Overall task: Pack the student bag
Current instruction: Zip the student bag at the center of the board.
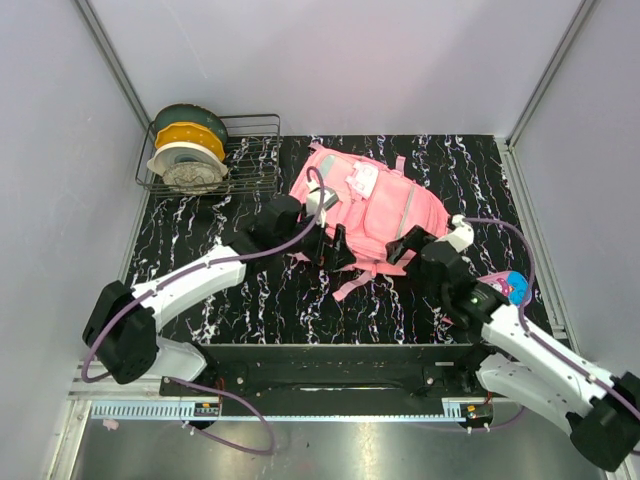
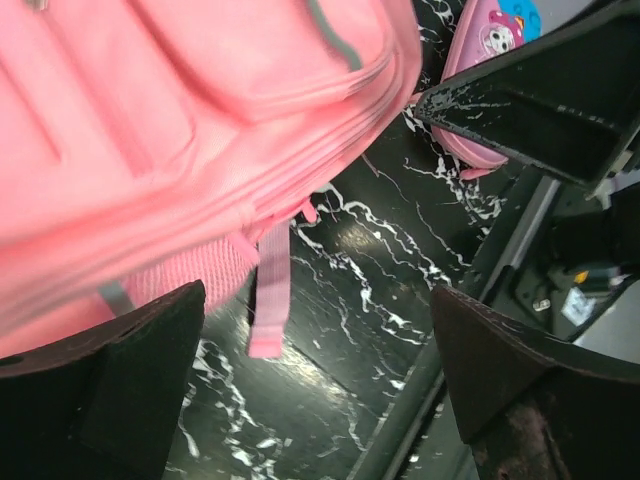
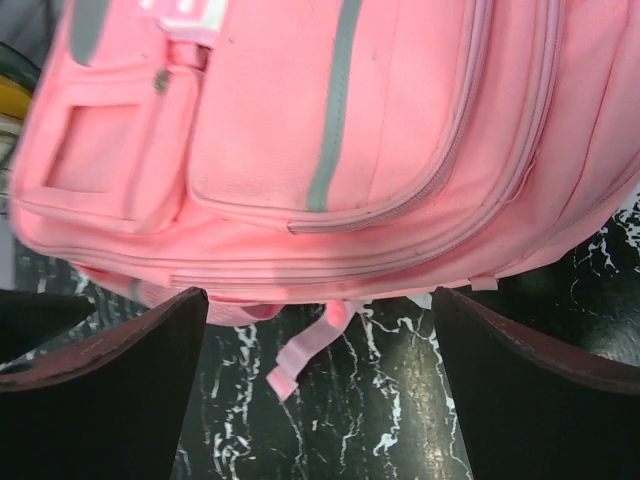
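The student bag [image 1: 372, 205], a large pink backpack, lies flat on the black marbled table [image 1: 270, 300] with its front pockets up. My left gripper [image 1: 333, 248] hovers at its near left edge, open and empty. In the left wrist view the left gripper [image 2: 318, 330] has only table and a loose pink strap [image 2: 268, 300] between its fingers, and the bag [image 2: 180, 130] is just beyond. My right gripper [image 1: 415, 248] is at the bag's near right edge, also open. The right gripper [image 3: 320, 320] frames a strap end [image 3: 305, 352] below the bag [image 3: 330, 150].
A small pink-purple cartoon pencil case [image 1: 513, 287] lies on the table to the right of my right arm, and the pencil case [image 2: 490, 40] also shows in the left wrist view. A wire rack [image 1: 250, 150] holding dishes stands at the back left. Walls close in on both sides.
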